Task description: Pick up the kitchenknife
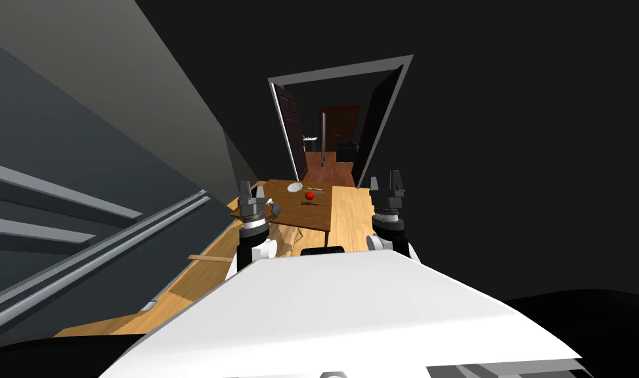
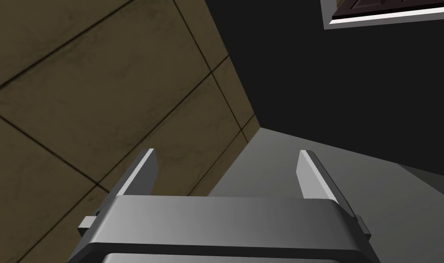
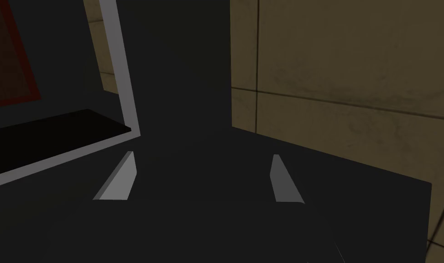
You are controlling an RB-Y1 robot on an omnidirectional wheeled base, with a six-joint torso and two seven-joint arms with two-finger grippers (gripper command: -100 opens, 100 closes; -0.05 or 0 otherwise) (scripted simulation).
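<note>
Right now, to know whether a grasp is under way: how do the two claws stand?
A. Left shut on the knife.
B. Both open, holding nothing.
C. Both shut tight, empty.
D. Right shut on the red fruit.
B: in the wrist views the fingers of the left claw and of the right claw stand wide apart with nothing between them.

My head camera looks down and forward over the table (image 1: 311, 216) to a far doorway (image 1: 334, 128), while cameras on the left gripper (image 1: 252, 189) and right gripper (image 1: 388, 176) both face up at tan tiles (image 2: 79, 91).
</note>
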